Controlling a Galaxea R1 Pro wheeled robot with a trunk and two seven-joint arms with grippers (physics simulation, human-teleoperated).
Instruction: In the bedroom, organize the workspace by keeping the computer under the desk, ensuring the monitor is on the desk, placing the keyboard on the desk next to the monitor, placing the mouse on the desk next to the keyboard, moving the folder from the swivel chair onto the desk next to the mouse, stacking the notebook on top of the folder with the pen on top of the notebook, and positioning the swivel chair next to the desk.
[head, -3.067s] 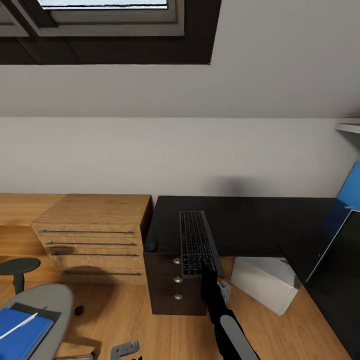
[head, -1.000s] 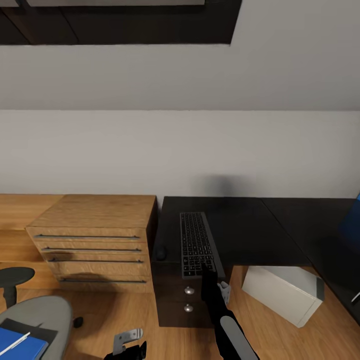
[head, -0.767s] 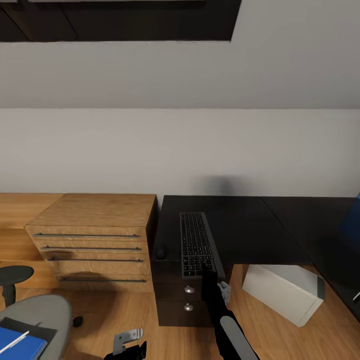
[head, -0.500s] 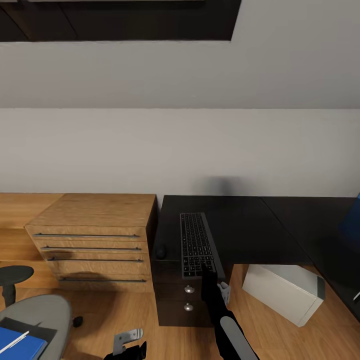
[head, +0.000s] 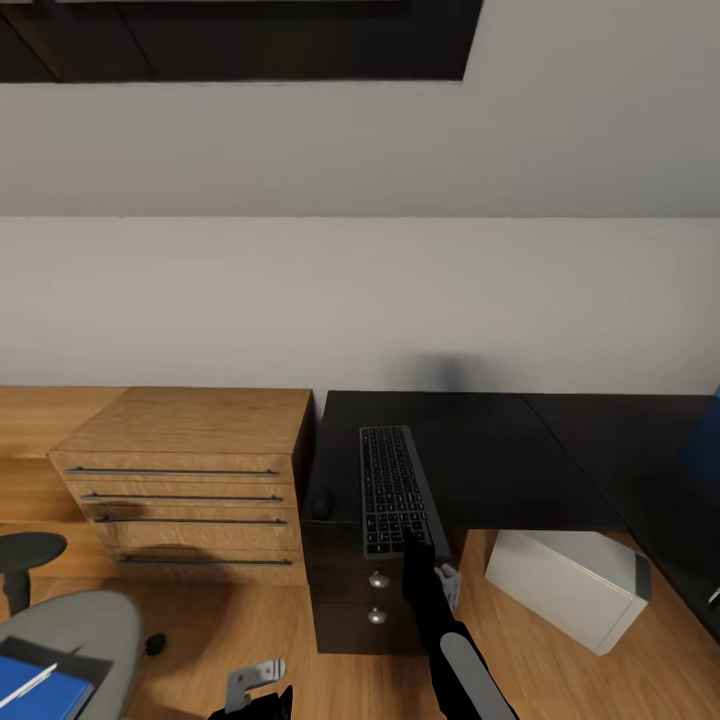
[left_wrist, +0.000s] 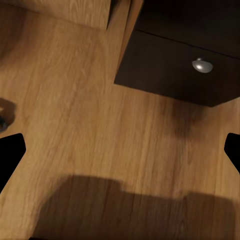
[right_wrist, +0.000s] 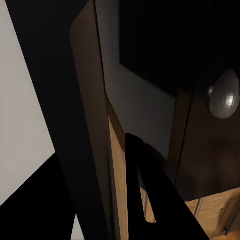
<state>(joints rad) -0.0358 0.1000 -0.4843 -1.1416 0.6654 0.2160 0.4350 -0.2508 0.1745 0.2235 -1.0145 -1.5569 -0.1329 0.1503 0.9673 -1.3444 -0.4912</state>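
Note:
The slim grey keyboard (head: 392, 488) lies lengthwise over the left end of the black desk (head: 500, 450), its near end past the front edge. My right gripper (head: 412, 545) is shut on that near end. A small dark mouse (head: 320, 503) sits on the desk just left of the keyboard. The pale computer (head: 565, 585) stands on the floor under the desk. At the lower left is the swivel chair (head: 80, 625), with the blue folder (head: 40, 695) and the white pen (head: 25, 683) on its seat. My left gripper (head: 255, 683) hangs open low over the floor. The monitor is almost out of view at the far right.
A light-wood drawer cabinet (head: 190, 470) stands against the desk's left side. A dark drawer unit (head: 365, 600) with round knobs (left_wrist: 202, 65) sits under the desk end, right in front of both arms. Wooden floor (left_wrist: 100, 125) lies between the chair and the drawers. The wall is behind.
Since the oldest frame the whole view has shifted, so desk and computer sit further right. The keyboard stays in my right gripper. Nothing has moved in the last second.

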